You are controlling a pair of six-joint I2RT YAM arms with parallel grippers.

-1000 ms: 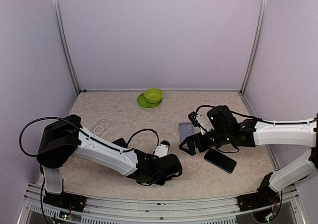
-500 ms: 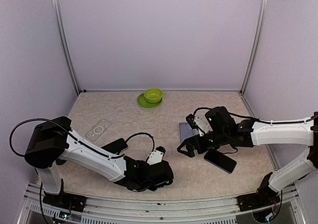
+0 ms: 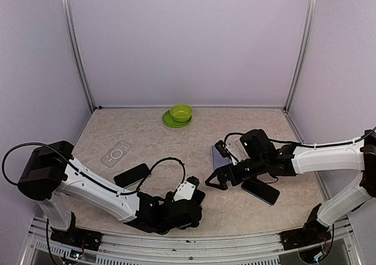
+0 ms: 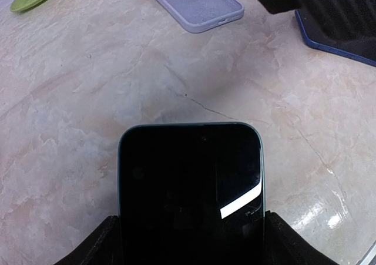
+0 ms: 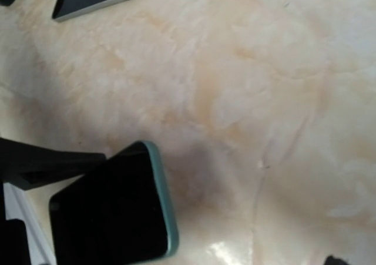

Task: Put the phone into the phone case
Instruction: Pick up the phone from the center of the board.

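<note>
marble tabletop (image 4: pixel 88 89), phone (image 4: pixel 189 183) clamped in left pincer (image 4: pixel 189 218) — dark face up

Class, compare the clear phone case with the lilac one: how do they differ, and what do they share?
The clear case is see-through with a white ring on it; the lilac case is opaque, with no ring. The clear case lies uncovered on the left of the table; the lilac case lies right of centre, partly hidden by the right arm from above. Both lie flat and empty.
</note>
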